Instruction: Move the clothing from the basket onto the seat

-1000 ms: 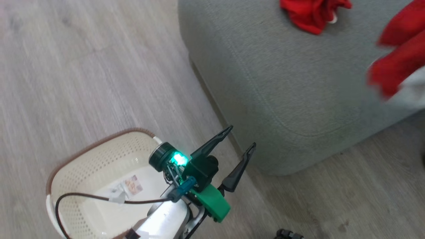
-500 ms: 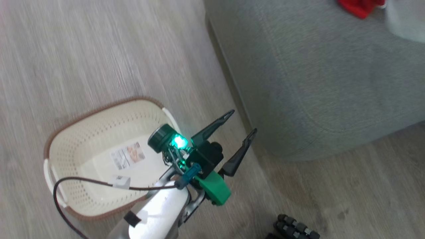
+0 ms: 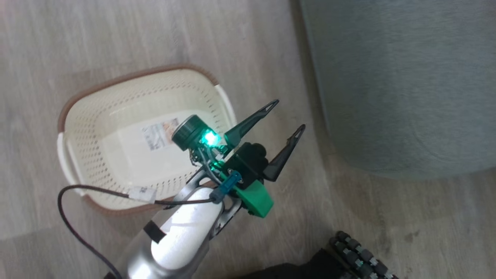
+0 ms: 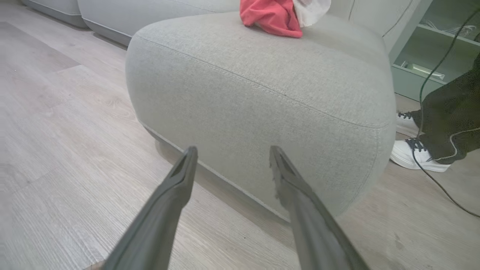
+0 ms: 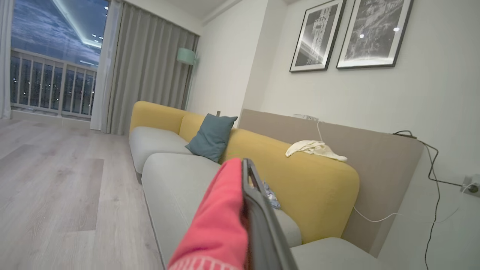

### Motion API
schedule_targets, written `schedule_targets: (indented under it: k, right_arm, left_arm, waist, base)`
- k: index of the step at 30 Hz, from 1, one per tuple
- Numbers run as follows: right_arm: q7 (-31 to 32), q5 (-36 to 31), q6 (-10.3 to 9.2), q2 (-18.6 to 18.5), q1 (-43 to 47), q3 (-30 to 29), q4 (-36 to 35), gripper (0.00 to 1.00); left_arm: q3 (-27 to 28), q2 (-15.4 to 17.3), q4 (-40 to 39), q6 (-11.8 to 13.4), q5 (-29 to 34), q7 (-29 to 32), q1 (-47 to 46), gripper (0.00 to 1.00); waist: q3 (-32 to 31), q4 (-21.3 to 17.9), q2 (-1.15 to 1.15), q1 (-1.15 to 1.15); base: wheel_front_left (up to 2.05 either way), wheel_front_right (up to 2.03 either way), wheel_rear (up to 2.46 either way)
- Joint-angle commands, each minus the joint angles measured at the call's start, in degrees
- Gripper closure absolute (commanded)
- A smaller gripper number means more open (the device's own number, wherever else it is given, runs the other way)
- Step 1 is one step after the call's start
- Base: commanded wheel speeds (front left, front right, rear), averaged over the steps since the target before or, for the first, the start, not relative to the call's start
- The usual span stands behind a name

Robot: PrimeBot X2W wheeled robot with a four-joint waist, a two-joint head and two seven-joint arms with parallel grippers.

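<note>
Red garment (image 5: 219, 221) hangs pinched in the right end effector (image 5: 245, 165), jaws closed tight on it. The left end effector (image 3: 290, 114) stands spread wide and empty beside the basket (image 3: 68, 112), which looks bare of clothing. Best handled by carrying the cloth well over the seat (image 4: 262, 93), lowering, then releasing beside the red-and-white heap (image 4: 279, 17). Count: one basket, one seat, one held garment, one heap.

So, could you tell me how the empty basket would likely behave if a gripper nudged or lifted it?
The basket is probably light: it looks empty and its walls are perforated plastic. It likely keeps its shape when lifted by a handle. Nudged, it would probably slide on the smooth wooden floor rather than tip, being low and wide.
</note>
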Motion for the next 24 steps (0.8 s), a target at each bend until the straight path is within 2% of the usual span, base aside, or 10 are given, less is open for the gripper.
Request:
schedule_targets:
  k: [1,8,12,19,24]
  right_arm:
    - [0.0,-0.6,-0.01,-2.4,-0.7,-0.9,-0.4,1.00]
    - [0.0,-3.9,-0.01,-0.9,1.6,-1.9,6.0,1.00]
    - [0.0,-3.3,-0.01,1.4,3.1,-1.4,8.3,1.00]
    - [0.0,-1.7,-0.01,2.5,5.0,3.0,15.0,1.00]
    - [0.3,0.8,-0.01,4.3,5.2,8.6,20.0,1.00]
  left_arm:
    - [0.4,-0.2,-2.3,0.2,0.4,-0.3,-1.0,0.00]
    - [-1.2,-0.2,-3.4,1.0,0.9,-0.3,-2.3,0.00]
    - [-1.1,-0.2,-3.9,1.7,0.6,-0.3,-2.3,0.00]
    - [-0.7,0.0,-3.8,1.8,1.0,-0.3,-1.3,0.00]
    - [-0.5,-0.1,-3.8,2.0,1.1,-0.3,-1.0,0.00]
  waist:
    - [2.2,2.3,0.00,-0.01]
    - [5.6,5.3,0.00,-0.01]
    - [7.1,6.0,0.00,-0.01]
    - [8.2,6.8,0.00,-0.01]
    - [8.5,6.7,0.00,-0.01]
  base:
    - [0.00,0.00,0.00]
    - [0.00,0.00,0.00]
    - [0.00,0.00,0.00]
    - [0.00,0.00,0.00]
    - [0.00,0.00,0.00]
